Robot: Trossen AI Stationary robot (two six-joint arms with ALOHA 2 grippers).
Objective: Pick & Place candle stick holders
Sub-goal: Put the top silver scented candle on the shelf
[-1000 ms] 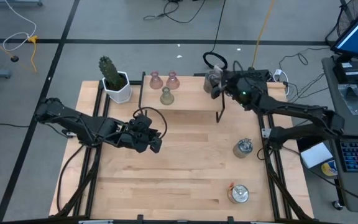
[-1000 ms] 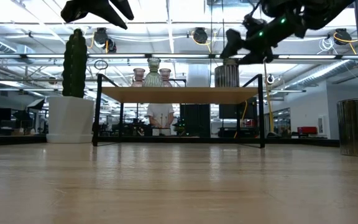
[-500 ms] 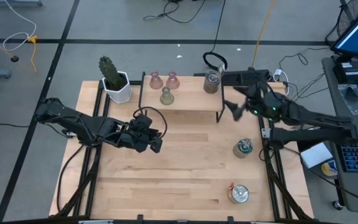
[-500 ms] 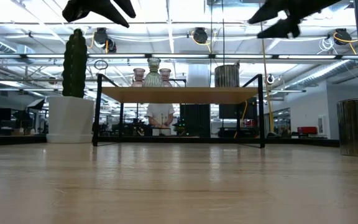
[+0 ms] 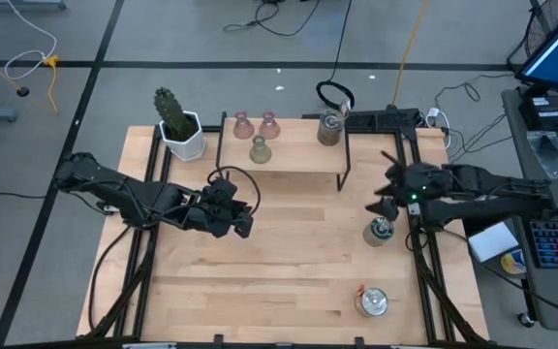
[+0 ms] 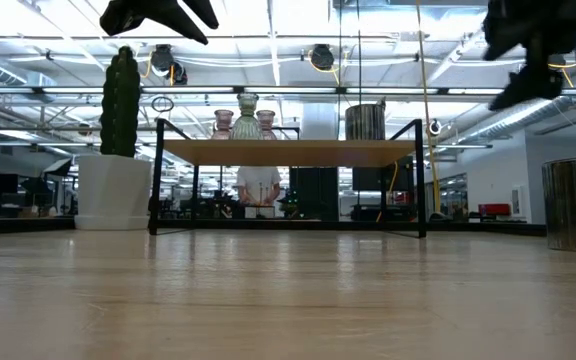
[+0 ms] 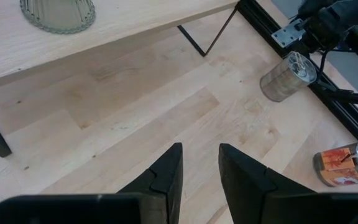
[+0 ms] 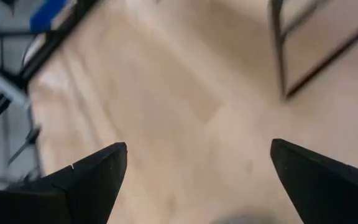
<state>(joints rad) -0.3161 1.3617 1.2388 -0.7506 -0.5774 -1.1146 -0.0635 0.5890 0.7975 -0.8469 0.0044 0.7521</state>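
Note:
On the raised wooden shelf [image 5: 289,163] at the far side stand two pale pink holders [image 5: 243,124] [image 5: 268,124], an olive-green one [image 5: 260,149] and a silver one [image 5: 330,129]. Two more silver holders stand on the table: one [image 5: 380,230] by the right edge, one [image 5: 372,301] near the front. My right gripper [image 5: 386,186] hangs open just above and beyond the first of these, with nothing between its fingers [image 8: 197,162]. My left gripper [image 5: 242,219] hovers over the table's middle left, its fingers [image 7: 201,155] a little apart and empty.
A green cactus in a white pot [image 5: 177,124] stands at the far left corner, beside the shelf. The shelf's black legs [image 5: 341,173] reach down to the table. Bare wood lies between the two arms and toward the near edge. Cables run behind the table.
My right gripper has drawn away from the silver holder at the shelf's right end, toward the table's near and right edges, turning as it went. It stays open. That holder stays standing on the shelf.

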